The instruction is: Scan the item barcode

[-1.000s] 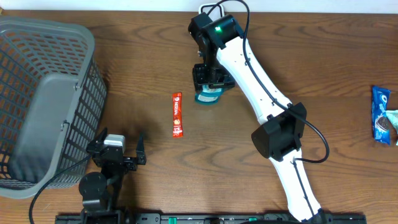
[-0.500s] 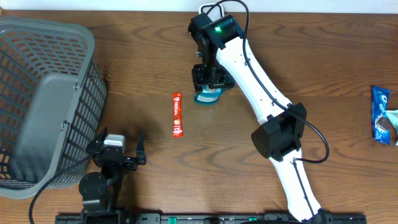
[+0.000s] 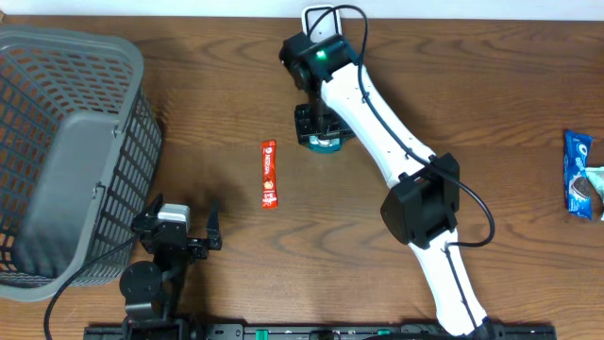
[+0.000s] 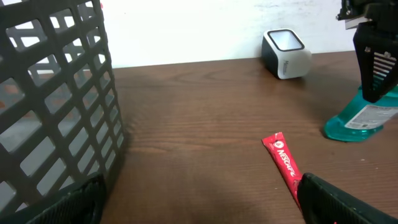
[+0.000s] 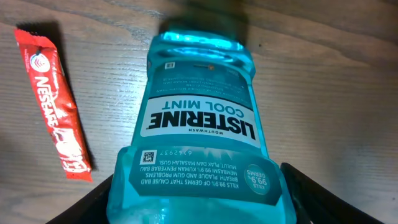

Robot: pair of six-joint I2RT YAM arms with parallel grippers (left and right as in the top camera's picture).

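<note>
A grey basket point(image 3: 57, 142) stood far left. Beside it, the left gripper point(image 3: 181, 215) hung with its fingers spread wide, nothing between them. A red Nescafé stick point(image 3: 269, 174) lay flat at mid-table. Just right of it, the right gripper point(image 5: 205, 196) had its fingers point(image 5: 308, 193) clamped on either side of the mouthwash bottle point(image 5: 199, 124), near the white scanner point(image 4: 286, 54). A cookie packet point(image 3: 578, 175) lay far right.
</note>
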